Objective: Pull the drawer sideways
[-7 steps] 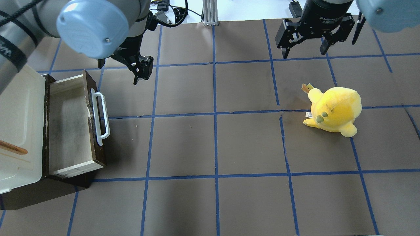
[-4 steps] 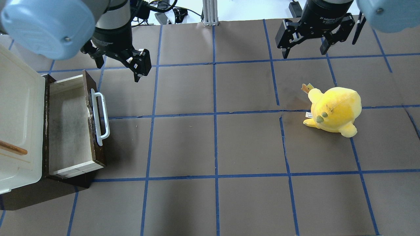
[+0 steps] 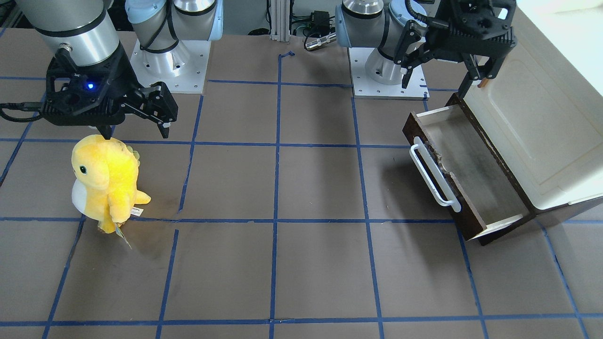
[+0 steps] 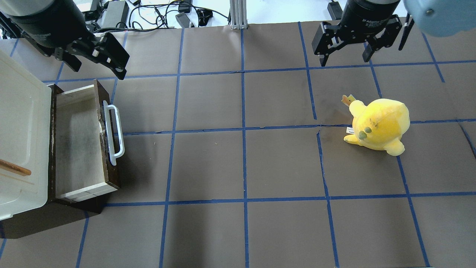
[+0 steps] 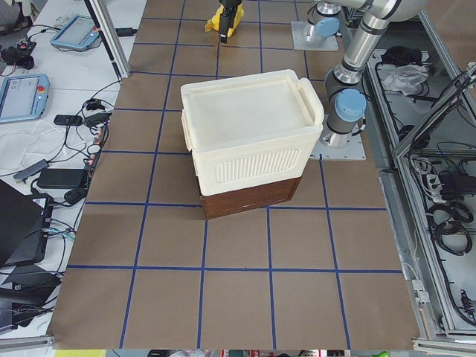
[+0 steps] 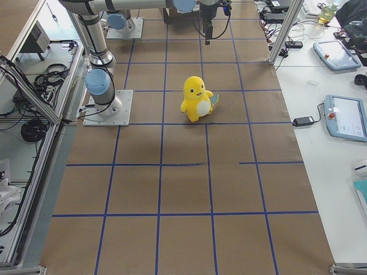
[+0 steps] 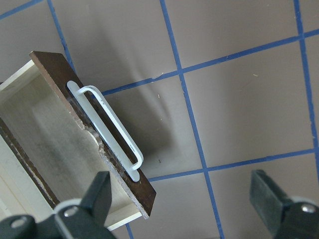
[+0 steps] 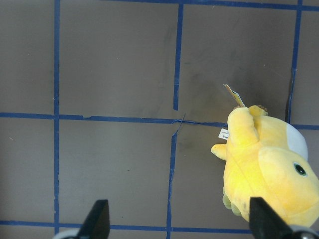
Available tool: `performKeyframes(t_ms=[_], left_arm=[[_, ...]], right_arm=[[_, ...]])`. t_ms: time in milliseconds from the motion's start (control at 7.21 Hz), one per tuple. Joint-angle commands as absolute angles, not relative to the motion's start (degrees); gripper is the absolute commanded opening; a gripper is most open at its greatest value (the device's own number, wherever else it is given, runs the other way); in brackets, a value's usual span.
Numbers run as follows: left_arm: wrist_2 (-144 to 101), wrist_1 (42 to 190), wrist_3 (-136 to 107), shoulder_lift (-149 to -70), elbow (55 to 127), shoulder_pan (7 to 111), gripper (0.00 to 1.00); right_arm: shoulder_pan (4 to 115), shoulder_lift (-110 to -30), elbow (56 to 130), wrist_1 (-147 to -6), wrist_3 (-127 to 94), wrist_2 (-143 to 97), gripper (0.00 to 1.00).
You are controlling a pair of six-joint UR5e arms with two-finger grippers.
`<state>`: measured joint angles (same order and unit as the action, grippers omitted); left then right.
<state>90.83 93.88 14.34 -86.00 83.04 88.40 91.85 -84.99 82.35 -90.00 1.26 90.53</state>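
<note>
The dark brown drawer (image 4: 76, 141) stands pulled out of the cabinet at the table's left, its pale floor bare. Its white bar handle (image 4: 113, 134) faces the table's middle. It also shows in the front view (image 3: 471, 179) and in the left wrist view (image 7: 55, 144), with the handle (image 7: 112, 132) in plain sight. My left gripper (image 4: 97, 70) is open and empty, raised beyond the drawer's far corner and apart from it; it also shows in the front view (image 3: 435, 87). My right gripper (image 4: 344, 61) is open and empty at the far right.
A cream cabinet (image 4: 18, 130) with a small wooden handle (image 4: 15, 168) sits over the drawer on a dark brown base (image 5: 253, 197). A yellow plush toy (image 4: 379, 124) stands on the right, just in front of the right gripper. Blue tape lines grid the brown table.
My left arm has swung back and to the left, away from the drawer's handle end, with the gripper still open. The drawer, the plush and the right arm have not moved.
</note>
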Motion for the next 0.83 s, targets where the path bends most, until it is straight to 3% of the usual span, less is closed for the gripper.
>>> performKeyframes(t_ms=[0, 693], left_arm=[[89.5, 86.9, 14.5, -85.4, 85.5, 86.8, 0.97], [88.2, 87.5, 13.8, -84.4, 86.1, 86.1, 0.98]], right_arm=[[91.8, -85.0, 82.4, -90.0, 1.2, 90.5, 1.0], [91.8, -85.0, 82.4, -90.0, 1.2, 90.5, 1.0]])
